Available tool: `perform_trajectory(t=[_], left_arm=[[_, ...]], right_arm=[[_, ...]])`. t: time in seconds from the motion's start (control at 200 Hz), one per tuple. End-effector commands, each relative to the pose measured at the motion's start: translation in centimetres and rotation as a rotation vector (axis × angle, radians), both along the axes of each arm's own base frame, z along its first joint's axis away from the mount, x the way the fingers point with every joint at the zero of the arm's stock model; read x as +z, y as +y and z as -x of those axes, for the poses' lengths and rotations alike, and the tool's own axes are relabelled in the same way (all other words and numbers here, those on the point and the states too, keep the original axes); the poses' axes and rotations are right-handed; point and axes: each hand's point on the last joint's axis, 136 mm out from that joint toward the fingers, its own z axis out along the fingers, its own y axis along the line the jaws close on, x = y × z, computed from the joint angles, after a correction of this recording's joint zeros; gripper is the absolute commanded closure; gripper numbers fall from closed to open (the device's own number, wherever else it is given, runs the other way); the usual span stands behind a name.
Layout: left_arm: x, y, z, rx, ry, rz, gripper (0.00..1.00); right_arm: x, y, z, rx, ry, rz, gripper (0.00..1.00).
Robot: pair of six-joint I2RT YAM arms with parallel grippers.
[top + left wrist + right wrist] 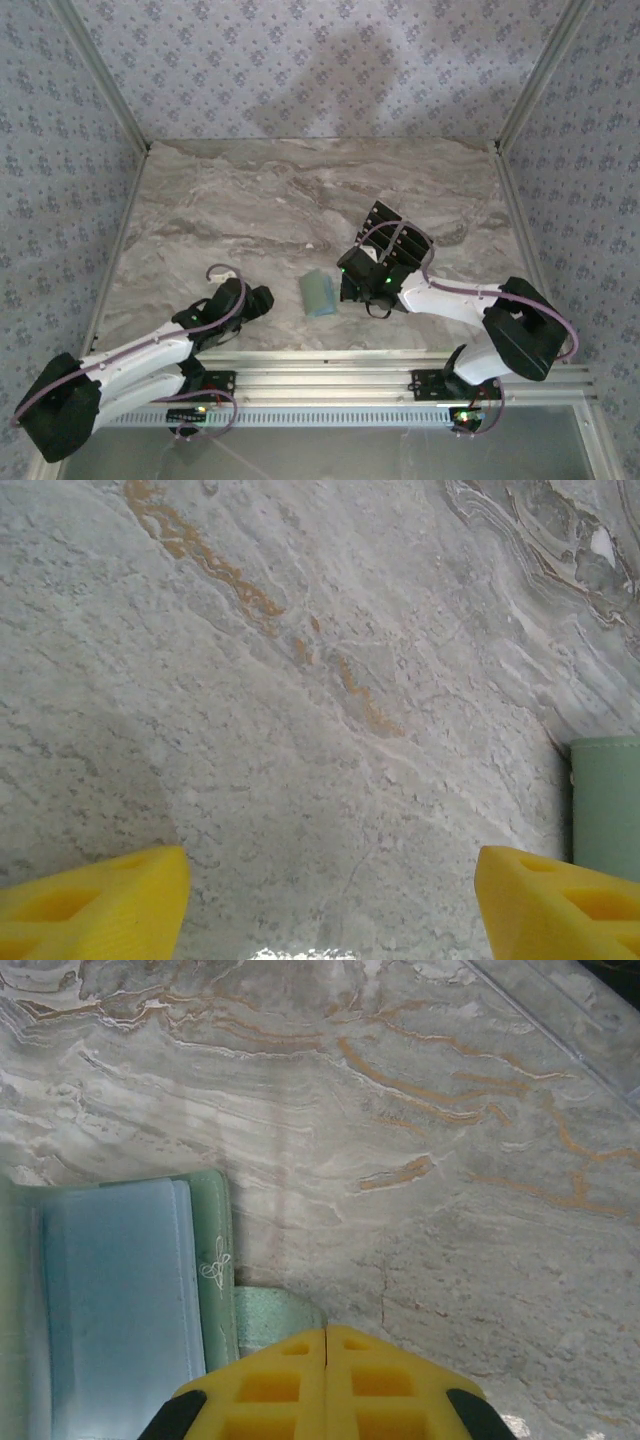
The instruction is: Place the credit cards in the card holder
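The card holder (318,293), a pale green pouch, lies on the marble table near the front middle. In the right wrist view it lies open, showing a pale blue inner pocket (120,1300) and a green snap tab (270,1312). My right gripper (327,1332) is shut, its tips over the end of that tab; I cannot tell if they touch it. In the top view the right gripper (344,288) sits at the holder's right edge. A black slotted rack lies just behind it. My left gripper (332,868) is open over bare marble with nothing between its fingers. It sits left of the holder (606,800).
The marble table (250,200) is boxed in by patterned walls at the back and sides. A metal rail (330,362) runs along the near edge where both arms are bolted. Bare marble stretches behind and to the left of the holder.
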Motion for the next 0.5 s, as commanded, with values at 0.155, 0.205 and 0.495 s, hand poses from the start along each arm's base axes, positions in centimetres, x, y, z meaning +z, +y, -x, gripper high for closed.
perform_trajectory(t=[0.155, 0.205, 0.495], left_arm=[[-0.2, -0.6, -1.1, -0.025, 0.002, -0.069, 0.23], [0.7, -1.0, -1.5, -0.040, -0.011, -0.068, 0.22], [5.7, -4.5, -3.3, -0.160, -0.065, -0.033, 0.18]], right_arm=[[-0.8, 0.3, 0.6, -0.050, -0.006, -0.043, 1.00], [-0.8, 0.5, 0.7, -0.046, -0.006, -0.047, 1.00], [2.4, 2.3, 0.6, -0.016, -0.049, -0.121, 1.00]])
